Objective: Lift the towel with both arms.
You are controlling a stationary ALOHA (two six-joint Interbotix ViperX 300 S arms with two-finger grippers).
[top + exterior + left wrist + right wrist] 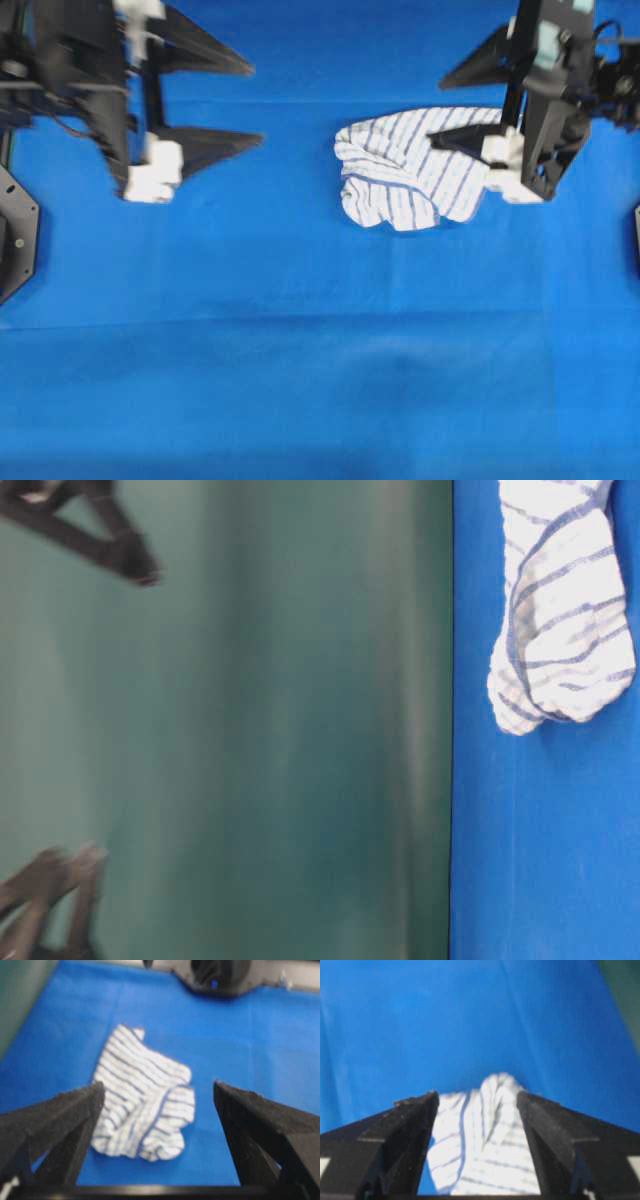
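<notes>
Both grippers spread wide and holding nothing: left gripper [255, 103] well apart from the towel [410, 170], right gripper [445, 108] above its edge.

The towel [410, 180] looks like soft woven cloth, white with thin blue-grey stripes, rumpled into folds. Beneath it the blue cloth [300, 380] is plain and matt, smooth apart from faint creases. The left gripper [159, 1091] fingers [65, 1125] look like matt black plastic with a slightly grainy face
</notes>
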